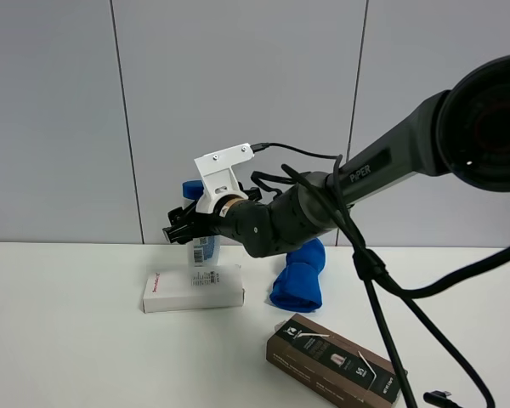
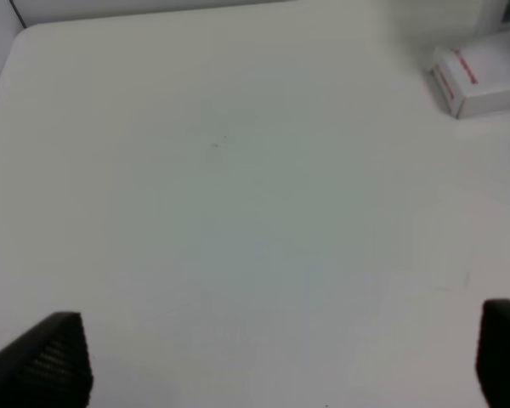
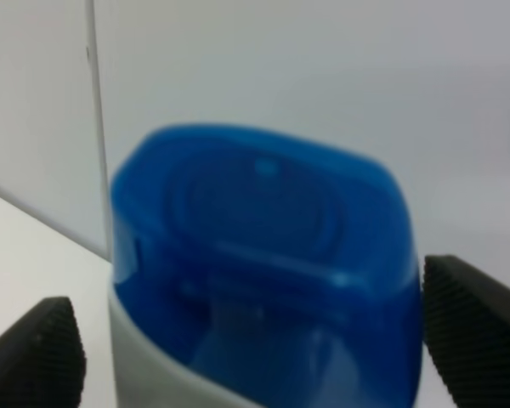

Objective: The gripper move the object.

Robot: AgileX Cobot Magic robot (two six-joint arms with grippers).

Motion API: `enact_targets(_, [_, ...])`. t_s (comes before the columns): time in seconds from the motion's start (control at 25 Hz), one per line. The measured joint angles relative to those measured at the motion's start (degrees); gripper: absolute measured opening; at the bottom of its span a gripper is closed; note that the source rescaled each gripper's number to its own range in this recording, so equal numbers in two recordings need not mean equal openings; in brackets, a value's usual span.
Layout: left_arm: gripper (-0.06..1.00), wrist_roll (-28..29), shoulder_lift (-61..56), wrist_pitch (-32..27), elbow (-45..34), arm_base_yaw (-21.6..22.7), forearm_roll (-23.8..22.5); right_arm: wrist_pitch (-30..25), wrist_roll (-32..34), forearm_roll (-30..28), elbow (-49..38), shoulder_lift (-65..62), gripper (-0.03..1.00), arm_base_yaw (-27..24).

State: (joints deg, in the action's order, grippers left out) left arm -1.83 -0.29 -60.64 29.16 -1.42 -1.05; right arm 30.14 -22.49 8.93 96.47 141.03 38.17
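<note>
The white shampoo bottle with its blue cap stands upright at the back of the white table, behind a flat white box. My right gripper, with a white blocky housing, reaches across from the right and sits at the bottle's upper part. In the right wrist view its two dark fingertips stand on either side of the cap, spread, with a small gap on one side. My left gripper is open over bare table and holds nothing. It is out of the exterior high view.
A flat white box lies in front of the bottle and also shows in the left wrist view. A blue rolled cloth lies to its right. A dark brown box lies at the front right. Black cables hang from the right arm.
</note>
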Motion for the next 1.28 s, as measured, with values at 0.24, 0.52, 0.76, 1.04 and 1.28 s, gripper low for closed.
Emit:
enact_targets(0.24, [1.00, 0.0, 0.0, 0.0, 0.0, 0.0, 0.0, -5.4, -0.7, 0.0, 0.0, -3.0, 0.53, 0.4])
enact_targets(0.52, [1.00, 0.0, 0.0, 0.0, 0.0, 0.0, 0.0, -10.9, -1.1, -0.1, 0.0, -8.0, 0.61, 0.4])
enact_targets(0.76, [1.00, 0.0, 0.0, 0.0, 0.0, 0.0, 0.0, -16.7, -4.5, -0.1, 0.0, -14.5, 0.62, 0.4])
enact_targets(1.04, [1.00, 0.0, 0.0, 0.0, 0.0, 0.0, 0.0, -34.6, -5.6, -1.2, 0.0, -26.2, 0.62, 0.4])
enact_targets(1.28, [1.00, 0.0, 0.0, 0.0, 0.0, 0.0, 0.0, -48.1, -4.6, -9.4, 0.0, -39.3, 0.62, 0.6])
